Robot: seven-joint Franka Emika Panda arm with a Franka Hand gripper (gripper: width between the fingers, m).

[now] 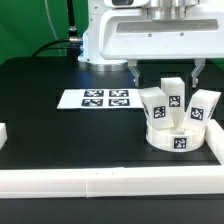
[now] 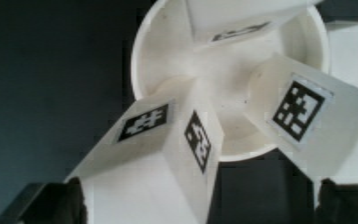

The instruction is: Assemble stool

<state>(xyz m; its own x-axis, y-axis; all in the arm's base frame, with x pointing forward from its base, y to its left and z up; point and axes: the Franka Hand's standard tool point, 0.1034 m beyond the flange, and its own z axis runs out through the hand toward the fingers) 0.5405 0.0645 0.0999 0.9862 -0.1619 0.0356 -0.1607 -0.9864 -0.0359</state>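
The stool's round white seat [image 1: 180, 140] lies flat at the exterior view's right. Three white blocky legs with tags stand on it: one on the left [image 1: 153, 105], one in the middle [image 1: 172, 96], one on the right [image 1: 205, 108]. My gripper [image 1: 166, 73] hangs just above them, open, with its fingers [image 1: 134, 73] spread wide on either side of the legs' tops. In the wrist view the seat [image 2: 176, 40] lies below. A leg [image 2: 149, 165] reaches up between the open fingers of the gripper [image 2: 197, 205]. I see no finger touching it.
The marker board [image 1: 105, 99] lies flat to the left of the stool in the exterior view. White border rails run along the front [image 1: 100, 182], the left [image 1: 3, 133] and the right [image 1: 216, 148] of the black table. The robot's base [image 1: 110, 35] stands behind.
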